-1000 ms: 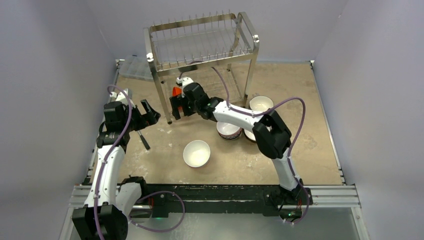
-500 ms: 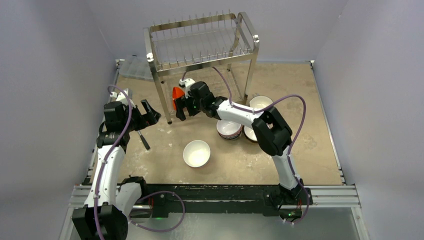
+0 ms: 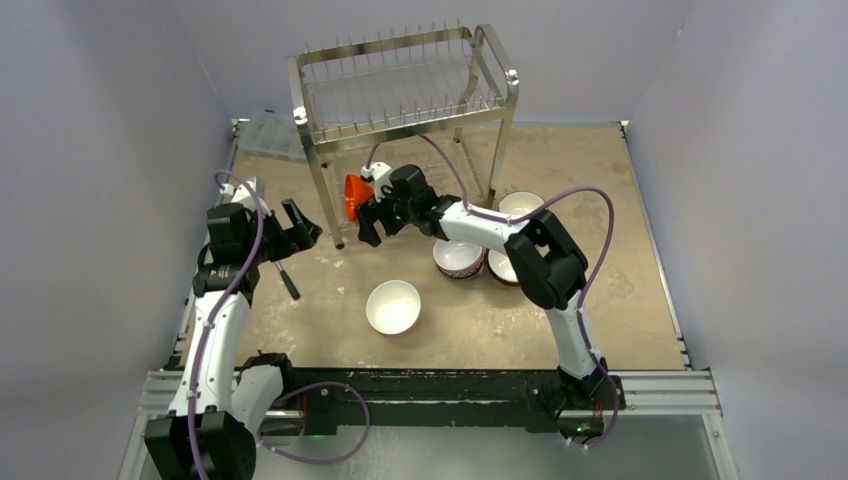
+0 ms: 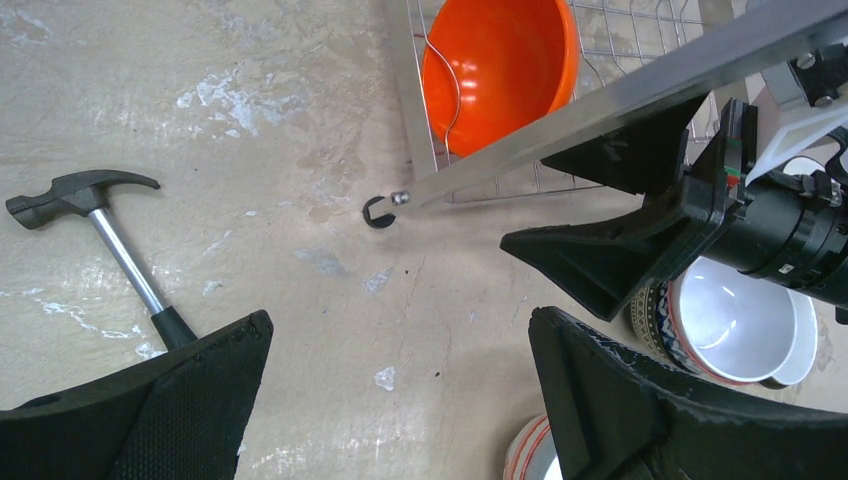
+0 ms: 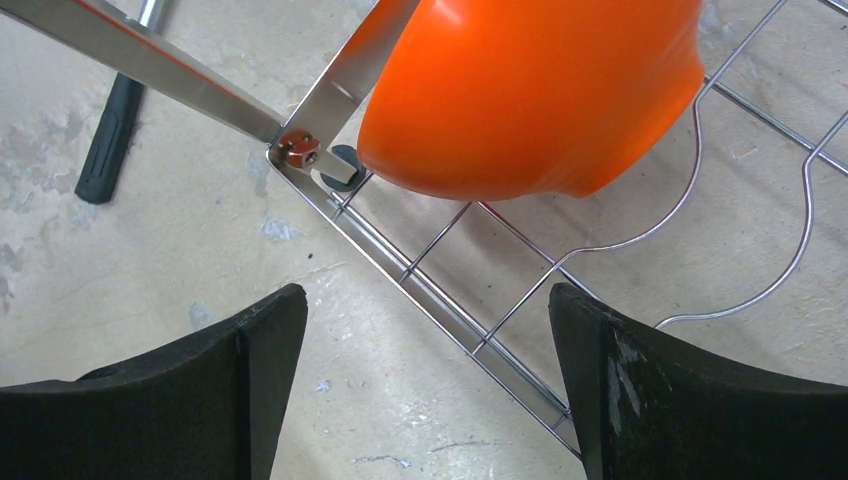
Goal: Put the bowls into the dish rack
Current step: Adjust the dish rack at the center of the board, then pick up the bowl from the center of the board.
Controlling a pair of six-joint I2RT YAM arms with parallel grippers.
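Observation:
The orange bowl (image 3: 353,193) stands tilted on its edge on the lower tier of the steel dish rack (image 3: 405,128). It also shows in the left wrist view (image 4: 500,65) and in the right wrist view (image 5: 530,90). My right gripper (image 3: 370,224) is open and empty, just in front of the rack's lower wire shelf (image 5: 450,300) and apart from the orange bowl. My left gripper (image 3: 300,226) is open and empty, left of the rack's front leg (image 4: 600,120). A white bowl (image 3: 393,305) sits mid-table. A teal-patterned bowl (image 3: 457,258), a brown bowl (image 3: 500,268) and another white bowl (image 3: 522,207) sit under my right arm.
A hammer (image 3: 287,280) lies on the table below my left gripper and shows in the left wrist view (image 4: 100,215). A clear plastic box (image 3: 268,135) sits at the back left. The rack's upper tier holds only upright prongs.
My right gripper has turned and come down a little, still close to the orange bowl, which stays on the rack's lower tier. The left arm has not moved.

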